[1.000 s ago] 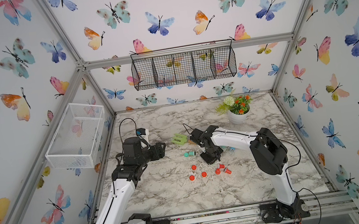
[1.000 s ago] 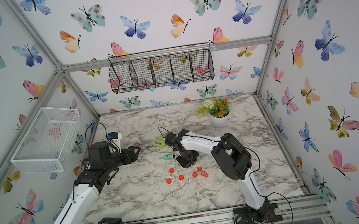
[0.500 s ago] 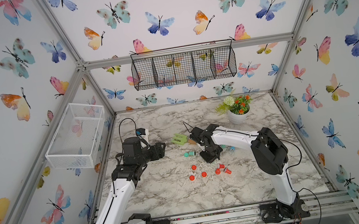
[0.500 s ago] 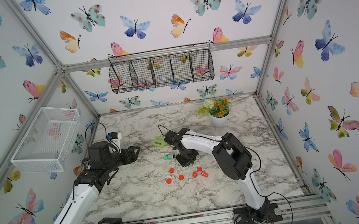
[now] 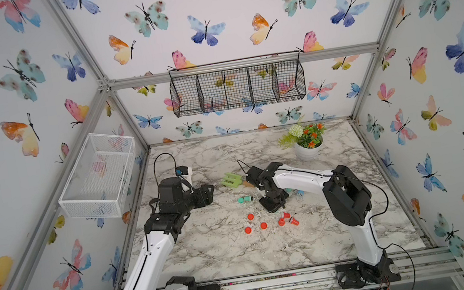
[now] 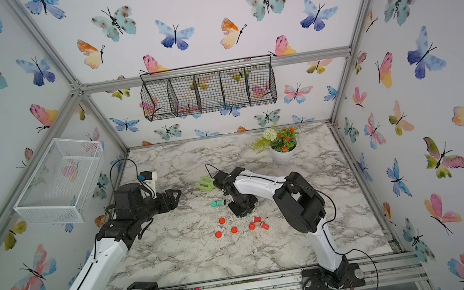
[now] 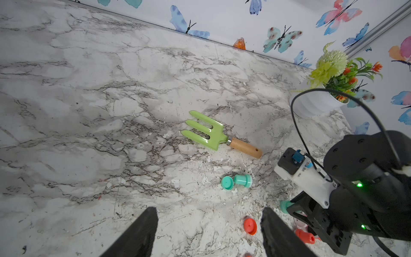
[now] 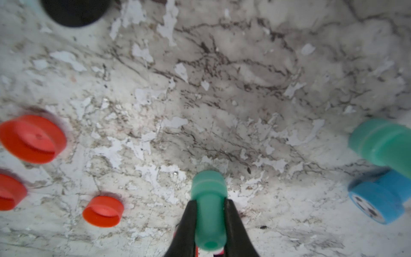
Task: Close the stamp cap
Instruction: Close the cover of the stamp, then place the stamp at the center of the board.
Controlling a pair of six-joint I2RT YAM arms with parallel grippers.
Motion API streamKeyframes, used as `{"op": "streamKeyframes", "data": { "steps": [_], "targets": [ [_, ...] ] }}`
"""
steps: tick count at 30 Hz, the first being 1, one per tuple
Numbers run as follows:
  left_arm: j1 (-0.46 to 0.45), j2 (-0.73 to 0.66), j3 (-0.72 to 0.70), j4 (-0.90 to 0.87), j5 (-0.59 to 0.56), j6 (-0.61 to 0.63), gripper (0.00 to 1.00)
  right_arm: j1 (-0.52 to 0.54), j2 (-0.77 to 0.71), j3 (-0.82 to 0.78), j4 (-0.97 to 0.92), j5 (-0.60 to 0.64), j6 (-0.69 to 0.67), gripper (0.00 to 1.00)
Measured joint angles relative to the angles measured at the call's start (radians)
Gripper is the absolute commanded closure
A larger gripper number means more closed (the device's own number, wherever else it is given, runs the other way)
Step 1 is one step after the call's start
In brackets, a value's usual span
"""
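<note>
1. The right gripper (image 8: pixel 210 207) is squeezing shut on the thin handle of a teal stamp (image 8: pixel 209 189) and is holding it.
2. This stamp is pointing along the fingers, down at the marble table (image 8: pixel 222 89), with its fat end going first.
3. A thin line is running round that fat end, so I think a cap is sitting there. I cannot tell if it is pushed on all the way, or if it is touching the table.
4. So the next move is looking like a straight push down.
5. The left gripper (image 7: pixel 209 213) is standing open, holding nothing, well to the left.
6. A loose teal cap (image 7: pixel 227 183) is lying just beside a second teal stamp (image 7: pixel 243 180), between the two grippers.
7. No words or brand names are showing. A blue stamp (image 8: pixel 375 200) is showing only a black and white picture.
</note>
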Motion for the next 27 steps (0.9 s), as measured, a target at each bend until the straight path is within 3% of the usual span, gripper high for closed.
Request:
{"op": "streamKeyframes", "data": {
  "steps": [21,27],
  "targets": [
    [0.000,0.006,0.000,0.000,0.002,0.000,0.24,-0.007,-0.003,-0.052,0.051,-0.027,-0.014,0.98],
    [0.002,0.013,0.000,0.000,0.003,0.000,0.24,-0.039,-0.002,0.007,0.037,-0.046,-0.016,0.98]
  ]
}}
